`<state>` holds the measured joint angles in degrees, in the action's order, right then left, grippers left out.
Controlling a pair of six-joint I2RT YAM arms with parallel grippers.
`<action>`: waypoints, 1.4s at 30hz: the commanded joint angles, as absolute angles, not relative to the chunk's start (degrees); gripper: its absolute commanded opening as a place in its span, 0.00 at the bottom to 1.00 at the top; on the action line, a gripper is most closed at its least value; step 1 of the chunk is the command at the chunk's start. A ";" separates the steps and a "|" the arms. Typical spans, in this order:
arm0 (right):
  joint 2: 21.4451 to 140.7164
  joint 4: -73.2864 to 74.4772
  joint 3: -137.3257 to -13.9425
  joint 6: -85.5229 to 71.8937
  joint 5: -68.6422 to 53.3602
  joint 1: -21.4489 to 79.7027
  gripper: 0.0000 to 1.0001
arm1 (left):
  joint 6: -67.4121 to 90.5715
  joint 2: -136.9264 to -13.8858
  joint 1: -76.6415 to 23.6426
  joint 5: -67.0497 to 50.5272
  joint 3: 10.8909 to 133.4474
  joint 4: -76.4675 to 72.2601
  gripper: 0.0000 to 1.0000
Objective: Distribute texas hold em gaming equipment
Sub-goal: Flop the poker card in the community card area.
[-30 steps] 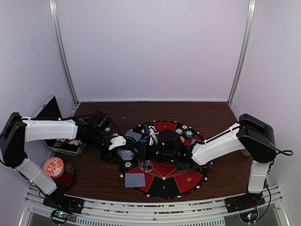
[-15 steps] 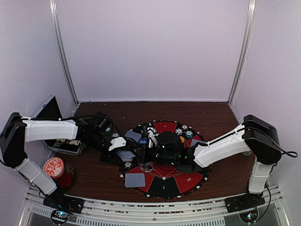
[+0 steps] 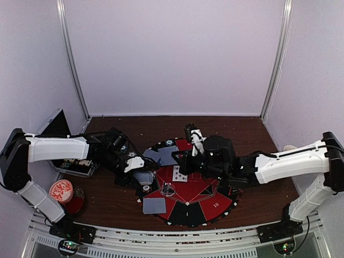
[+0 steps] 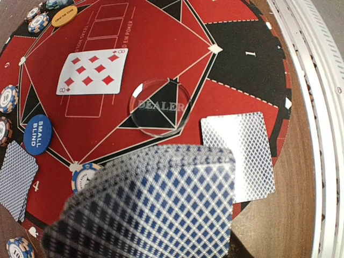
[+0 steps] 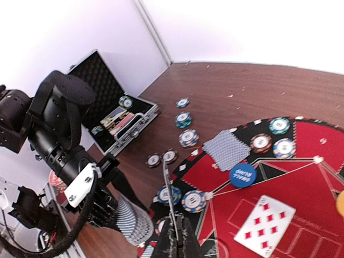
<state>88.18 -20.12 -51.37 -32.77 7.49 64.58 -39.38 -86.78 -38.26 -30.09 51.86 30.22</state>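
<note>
Deck [image 4: 150, 209] of blue-backed cards: fills the lower centre of the left wrist view, blurred and slightly fanned. The left gripper [image 3: 141, 172] is clamped on it, left of centre in the overhead view, at the left rim of the mat [image 4: 242, 64].

Single card [image 5: 167, 188]: a thin sliver rising from the bottom centre of the right wrist view, probably a card seen edge-on. The right gripper [image 5: 176, 244] is pinched fully together on it, raised over the upper part of the mat.

On the mat, left wrist view:
- eight of diamonds [image 4: 92, 71], face up, upper left
- clear dealer button [image 4: 159, 106], centre
- face-down card [image 4: 238, 156], lower right
- blue small-blind disc [image 4: 37, 134], left edge
- orange disc [image 4: 64, 16], top left

Chips [image 5: 193, 200] sit around the rim.

Step, as judged: dealing, with one card in the air awaiting placement. The next move calls for carrying it to the community-card row beside the eight of diamonds, turning it flat with its face up, lowering it close to the mat, and letting go clear of the chips.
</note>
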 commanded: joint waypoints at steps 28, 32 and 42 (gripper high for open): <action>103.34 -8.38 -54.43 22.46 45.18 64.60 0.00 | -40.12 -85.33 -38.19 -32.71 52.01 30.68 0.39; 106.90 -11.13 -54.86 24.91 45.14 64.70 0.00 | -40.22 -85.67 -38.21 -32.60 52.09 30.69 0.39; 111.37 -15.11 -54.87 25.84 40.82 64.72 0.00 | -40.26 -85.59 -38.22 -32.61 51.97 30.67 0.39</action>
